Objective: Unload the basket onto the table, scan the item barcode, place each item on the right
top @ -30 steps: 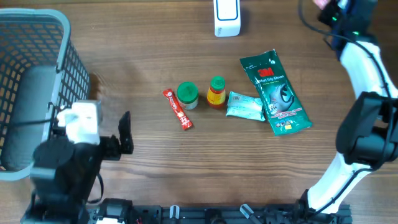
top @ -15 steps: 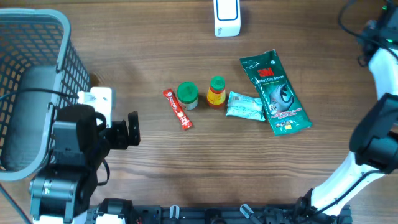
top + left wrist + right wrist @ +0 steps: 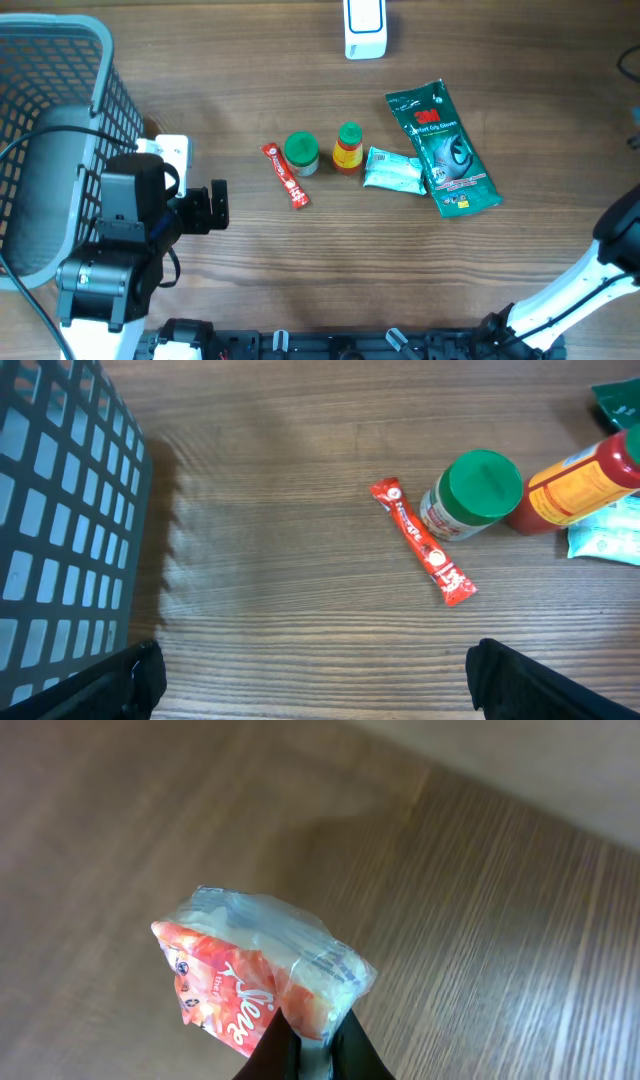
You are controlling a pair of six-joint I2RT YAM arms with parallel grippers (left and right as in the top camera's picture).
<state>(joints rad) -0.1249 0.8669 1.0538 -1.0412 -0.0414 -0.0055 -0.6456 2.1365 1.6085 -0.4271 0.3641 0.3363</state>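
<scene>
Since a second ago the right arm (image 3: pixel 590 285) has swung off the overhead view's top right, and the left arm (image 3: pixel 115 250) has edged from the basket (image 3: pixel 50 25) toward the items. I see the right fingers (image 3: pixel 310 1042) pinching the packet's (image 3: pixel 255 985) lower edge; it sticks up and left from them, above the bench (image 3: pixel 500 920). The left fingers (image 3: pixel 212 206) are spread wide, facing the red sachet (image 3: pixel 286 174), apart from it.

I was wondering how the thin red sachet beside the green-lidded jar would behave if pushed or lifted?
The red sachet lies flat and slim, so it probably slides rather than rolls. It looks like thin foil, so likely light and bendy when lifted by one end. Lying flush, it may be awkward to pinch.
</scene>
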